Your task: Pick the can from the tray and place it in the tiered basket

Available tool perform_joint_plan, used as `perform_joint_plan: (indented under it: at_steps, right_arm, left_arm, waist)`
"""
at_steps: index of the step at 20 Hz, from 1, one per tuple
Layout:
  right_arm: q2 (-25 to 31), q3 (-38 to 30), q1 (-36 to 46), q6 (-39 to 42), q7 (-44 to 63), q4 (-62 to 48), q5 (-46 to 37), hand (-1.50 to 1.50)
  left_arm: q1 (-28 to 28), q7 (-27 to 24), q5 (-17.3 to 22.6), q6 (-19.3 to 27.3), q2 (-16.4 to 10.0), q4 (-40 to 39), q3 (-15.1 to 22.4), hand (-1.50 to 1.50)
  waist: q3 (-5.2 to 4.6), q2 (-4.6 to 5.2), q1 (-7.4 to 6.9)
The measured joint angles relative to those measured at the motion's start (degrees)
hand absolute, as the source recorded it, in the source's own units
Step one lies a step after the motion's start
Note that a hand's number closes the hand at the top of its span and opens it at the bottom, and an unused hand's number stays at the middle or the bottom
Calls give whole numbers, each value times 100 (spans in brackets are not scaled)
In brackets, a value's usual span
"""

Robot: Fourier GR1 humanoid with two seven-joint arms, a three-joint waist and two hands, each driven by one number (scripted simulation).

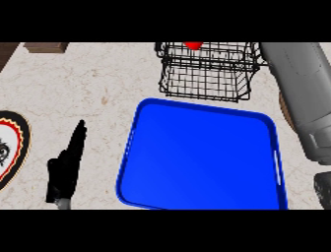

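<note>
Can (192, 46): only a small red patch at the view's top edge, inside the wire of the tiered basket (206, 78), upper part. Too little shows to tell if it stands or lies, or whether anything grips it. Basket is black wire, open mesh, at the far middle of the counter (88, 83), its lower tier showing pale counter through the grid.

Tray (133, 147): bright blue, rounded corners, raised rim, just in front of the basket and near it, front edge close to the view's lower edge. Slightly skewed, wider toward the near side.

Right forearm (307, 88): grey, runs up the right side past the tray's right rim to the basket's top right corner, touching or overlapping the wire there. The right hand lies beyond the top edge, so its fingers cannot be told.

Left hand (65, 167): black, left of the tray and apart from it, fingers straight and together pointing away, holding nothing, resting over the counter.

Plate (19, 129): at the left edge, partly cut off, white with a black, red and yellow rim and a dark figure printed on it, left of the left hand. Brown block (46, 47) at the far left corner. Brown round edge (283, 106) peeks out beneath the right forearm. Counter is beige marble.
</note>
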State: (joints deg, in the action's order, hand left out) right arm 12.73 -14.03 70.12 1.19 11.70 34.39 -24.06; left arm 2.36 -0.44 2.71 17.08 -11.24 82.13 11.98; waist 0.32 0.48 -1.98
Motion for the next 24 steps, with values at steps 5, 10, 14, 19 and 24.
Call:
perform_joint_plan:
  at_steps: [5,10,14,19,24]
  right_arm:
    - [-4,-497,106,-314,-305,-57,454,-150]
    - [380,-888,153,-1093,-424,16,542,-150]
    - [1033,-1199,21,-1191,-247,53,658,-150]
    - [2006,-1637,-409,-611,-151,118,1025,-150]
    - [3091,-2139,-1004,358,-399,-106,1476,-150]
  left_arm:
    - [4,77,-29,6,27,5,-18,0]
    - [65,-11,-26,-17,29,3,-68,0]
    - [163,-5,-13,-35,9,58,-108,0]
    - [206,84,-23,27,41,112,-160,0]
    - [196,198,-54,34,56,171,-156,0]
  waist:
    - [3,-20,42]
    - [0,-29,79]
    - [2,-51,149]
    - [1,-70,224]
    - [3,-54,219]
